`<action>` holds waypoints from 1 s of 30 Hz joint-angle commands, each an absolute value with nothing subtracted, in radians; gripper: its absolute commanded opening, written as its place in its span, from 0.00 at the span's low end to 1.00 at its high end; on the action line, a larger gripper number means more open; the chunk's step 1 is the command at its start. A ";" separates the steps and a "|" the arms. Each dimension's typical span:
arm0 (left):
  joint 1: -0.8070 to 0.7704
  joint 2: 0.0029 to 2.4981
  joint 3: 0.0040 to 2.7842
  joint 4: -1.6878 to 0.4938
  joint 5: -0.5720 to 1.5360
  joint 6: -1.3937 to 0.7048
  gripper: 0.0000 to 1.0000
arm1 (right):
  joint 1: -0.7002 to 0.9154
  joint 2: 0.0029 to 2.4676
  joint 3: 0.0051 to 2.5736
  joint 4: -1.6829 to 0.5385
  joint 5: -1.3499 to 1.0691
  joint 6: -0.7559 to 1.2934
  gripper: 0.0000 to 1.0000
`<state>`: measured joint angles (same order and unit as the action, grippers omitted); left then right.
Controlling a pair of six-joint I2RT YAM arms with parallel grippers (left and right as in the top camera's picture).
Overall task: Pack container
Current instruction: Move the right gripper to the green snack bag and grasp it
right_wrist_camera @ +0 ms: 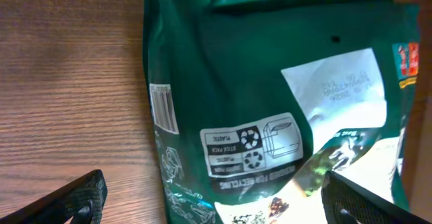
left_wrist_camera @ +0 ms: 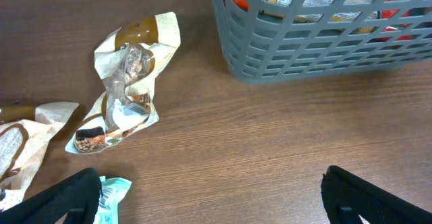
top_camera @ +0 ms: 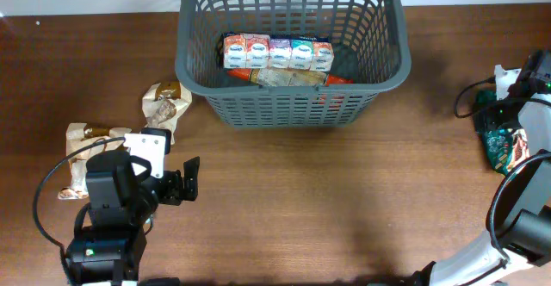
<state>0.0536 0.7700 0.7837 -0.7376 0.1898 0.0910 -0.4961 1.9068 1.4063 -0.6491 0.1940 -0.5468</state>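
Note:
The dark grey slotted basket (top_camera: 293, 49) stands at the back middle of the table and holds a row of small cartons and flat packets; its corner shows in the left wrist view (left_wrist_camera: 317, 28). A cream and brown snack packet (top_camera: 165, 105) lies left of the basket, also in the left wrist view (left_wrist_camera: 128, 82). My left gripper (top_camera: 191, 179) (left_wrist_camera: 212, 197) is open and empty over bare wood, in front of that packet. A green snack bag (top_camera: 502, 146) (right_wrist_camera: 270, 116) lies at the right edge. My right gripper (right_wrist_camera: 216, 197) is open just above the bag, its left finger beside it and its right finger over it.
Another cream packet (top_camera: 86, 144) (left_wrist_camera: 20, 143) lies at the far left beside the left arm. A pale green wrapper (left_wrist_camera: 108, 197) lies by the left finger. Black cables (top_camera: 469, 96) run near the right arm.

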 commanded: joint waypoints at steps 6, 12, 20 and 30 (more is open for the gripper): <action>0.055 0.772 0.792 -0.736 0.182 0.110 0.99 | -0.501 1.951 1.401 -0.638 0.214 -0.569 0.99; 0.055 0.772 0.792 -0.736 0.183 0.110 0.99 | -0.501 1.995 1.400 -0.621 0.214 -0.561 0.99; 0.055 0.772 0.792 -0.736 0.182 0.110 0.99 | -0.512 2.052 1.400 -0.579 0.210 -0.559 0.99; 0.055 0.772 0.792 -0.736 0.182 0.102 0.99 | -0.512 2.164 1.397 -0.583 0.165 -0.508 0.94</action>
